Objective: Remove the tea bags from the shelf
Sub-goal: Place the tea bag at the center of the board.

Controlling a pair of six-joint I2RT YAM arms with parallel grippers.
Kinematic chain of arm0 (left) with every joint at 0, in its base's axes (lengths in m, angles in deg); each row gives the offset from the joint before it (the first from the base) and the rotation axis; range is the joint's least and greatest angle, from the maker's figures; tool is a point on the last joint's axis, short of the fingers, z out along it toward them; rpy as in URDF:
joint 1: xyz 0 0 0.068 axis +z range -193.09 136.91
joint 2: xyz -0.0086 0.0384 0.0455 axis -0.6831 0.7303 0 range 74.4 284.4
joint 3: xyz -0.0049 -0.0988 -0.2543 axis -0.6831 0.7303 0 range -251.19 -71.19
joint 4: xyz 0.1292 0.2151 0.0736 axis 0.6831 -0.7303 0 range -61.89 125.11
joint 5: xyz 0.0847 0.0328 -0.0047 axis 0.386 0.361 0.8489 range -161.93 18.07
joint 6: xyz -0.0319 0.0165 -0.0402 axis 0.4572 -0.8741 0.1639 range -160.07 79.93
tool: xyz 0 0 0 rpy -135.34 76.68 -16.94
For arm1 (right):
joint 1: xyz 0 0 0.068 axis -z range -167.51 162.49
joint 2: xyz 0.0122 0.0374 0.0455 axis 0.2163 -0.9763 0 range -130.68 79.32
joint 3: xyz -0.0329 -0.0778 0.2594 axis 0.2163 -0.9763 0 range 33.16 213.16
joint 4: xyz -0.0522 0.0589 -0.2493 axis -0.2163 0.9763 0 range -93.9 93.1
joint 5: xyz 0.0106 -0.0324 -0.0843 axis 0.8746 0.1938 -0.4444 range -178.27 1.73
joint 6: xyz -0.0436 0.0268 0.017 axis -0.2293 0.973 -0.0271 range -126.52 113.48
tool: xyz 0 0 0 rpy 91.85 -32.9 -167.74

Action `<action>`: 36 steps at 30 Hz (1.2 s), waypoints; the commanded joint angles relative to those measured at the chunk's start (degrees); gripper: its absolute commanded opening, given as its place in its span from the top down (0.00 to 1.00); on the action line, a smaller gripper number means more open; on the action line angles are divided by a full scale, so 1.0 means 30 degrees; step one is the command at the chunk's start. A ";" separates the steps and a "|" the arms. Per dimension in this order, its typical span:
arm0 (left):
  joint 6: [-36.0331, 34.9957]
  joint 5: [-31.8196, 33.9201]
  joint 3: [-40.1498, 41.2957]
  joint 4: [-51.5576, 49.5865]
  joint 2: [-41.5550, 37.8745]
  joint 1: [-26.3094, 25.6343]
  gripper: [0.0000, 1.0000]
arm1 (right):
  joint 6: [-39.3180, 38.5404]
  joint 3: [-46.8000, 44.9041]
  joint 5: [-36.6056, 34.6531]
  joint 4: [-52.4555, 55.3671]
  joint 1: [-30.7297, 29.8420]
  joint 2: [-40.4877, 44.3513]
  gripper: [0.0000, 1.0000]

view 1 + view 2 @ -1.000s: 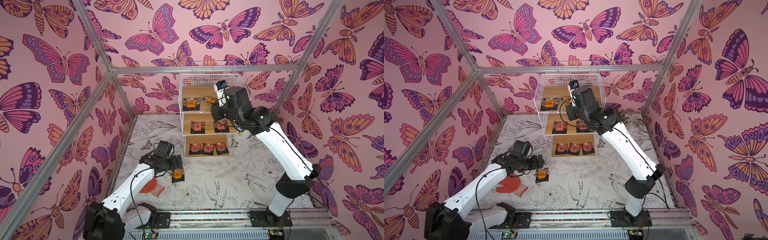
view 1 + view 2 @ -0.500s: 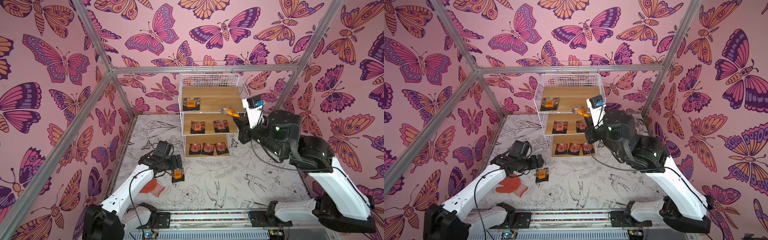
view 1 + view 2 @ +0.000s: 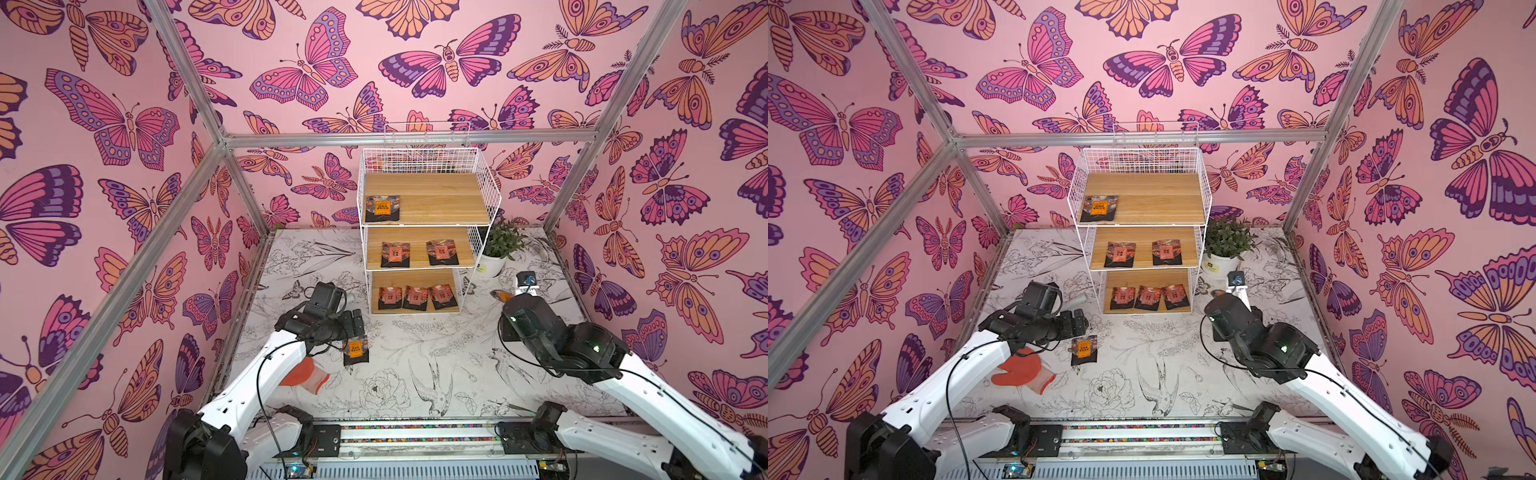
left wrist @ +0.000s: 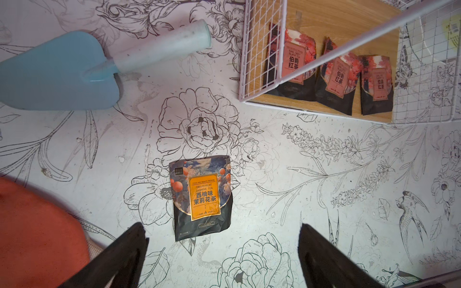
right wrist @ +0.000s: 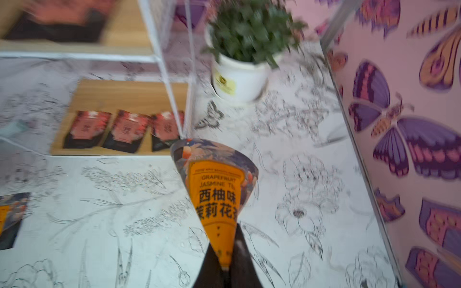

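**Operator:** Report the left end effector [image 4: 221, 228].

**Technician:** Fingers set wide apart, holding nothing. It hangs above a loose tea bag [image 4: 200, 198] that lies flat, orange label up, on the surface [image 4: 324, 174]. In both top views this bag is lower left of centre, just beside an orange glove [image 3: 305, 374].

**Operator:** Report the right end effector [image 5: 225, 249].

**Technician:** Fingers pressed together on a second tea bag [image 5: 217, 194], gripped at one edge so that the bag bends into a cone. In a top view it is right of centre, off the shelf [image 3: 440, 199] and near the potted plant [image 3: 494, 253].

**Operator:** Contents of the shelf?

**Technician:** Six tea bags.
- Top board: one orange-labelled bag [image 3: 382, 208] at the left front corner.
- Middle board: two reddish bags [image 3: 395, 254], set apart.
- Bottom board: three reddish bags in a row, side by side.
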 commanded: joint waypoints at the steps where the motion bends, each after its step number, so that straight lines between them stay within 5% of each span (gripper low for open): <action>1: 0.0091 -0.0009 0.0454 -0.0146 -0.0210 0.0120 0.03 | 0.0102 -0.2208 0.5074 -0.1072 0.4096 0.0427 1.00; 6: 0.0212 -0.0009 0.0424 -0.0119 -0.0062 0.0118 0.03 | -0.1226 -0.4628 0.9288 -0.3356 0.7032 -0.1884 1.00; 15: 0.0286 0.0015 0.0564 -0.0039 0.0116 0.0127 0.03 | -0.2586 -0.3928 0.9830 -0.4508 0.7464 -0.8043 1.00; 23: 0.0242 0.0108 0.0509 -0.0024 0.0392 0.0112 0.03 | -0.3075 -0.3768 0.8870 -0.4451 0.7457 -0.9154 0.99; 31: 0.0283 0.0107 0.0598 -0.0029 0.0352 0.0127 0.03 | -0.2711 -0.4077 0.8966 -0.4294 0.7463 -0.9313 0.39; 36: 0.0201 0.0136 0.0646 -0.0038 0.0160 0.0127 0.03 | -0.2453 -0.3931 0.8610 -0.3782 0.7456 -0.8365 0.19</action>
